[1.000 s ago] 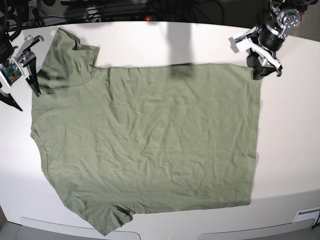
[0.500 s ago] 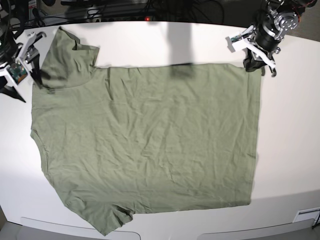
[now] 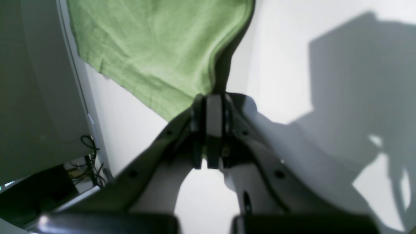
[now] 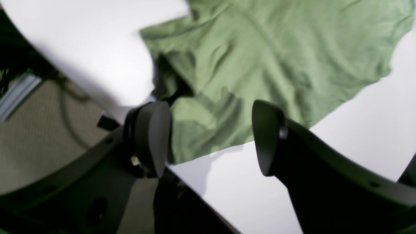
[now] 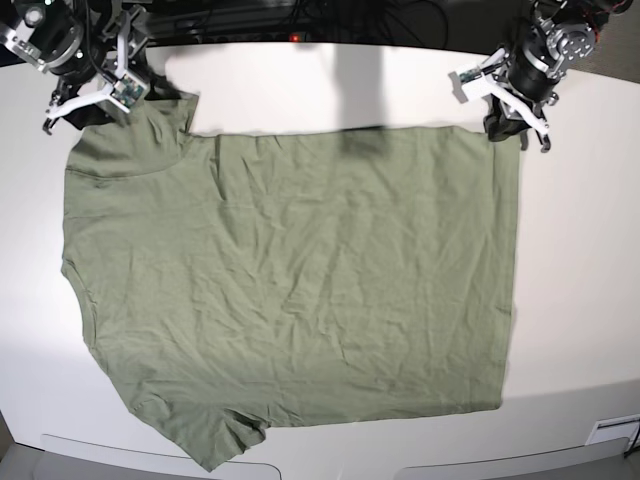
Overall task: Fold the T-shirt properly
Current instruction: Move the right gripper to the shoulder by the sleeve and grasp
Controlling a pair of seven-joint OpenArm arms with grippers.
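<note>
The sage-green T-shirt (image 5: 300,270) lies spread flat and wrinkled on the white table (image 5: 580,280), sleeves toward the left of the base view. My left gripper (image 5: 505,128) is at the shirt's far right corner. In the left wrist view the left gripper (image 3: 213,97) is shut on the corner of the T-shirt (image 3: 156,48). My right gripper (image 5: 95,108) hovers at the far left sleeve. The right wrist view shows this gripper (image 4: 208,139) open, its dark fingers (image 4: 152,139) straddling the sleeve edge of the T-shirt (image 4: 260,48) without pinching it.
Cables and dark equipment (image 5: 250,15) run along the table's far edge. A grey rim (image 5: 120,450) borders the near edge, with a small white fitting (image 5: 612,432) at the near right. Beside the left gripper the table drops off toward wires (image 3: 87,152).
My right arm swung from the table's left edge up to the far sleeve and its jaws widened. My left gripper closed on the shirt's far right corner.
</note>
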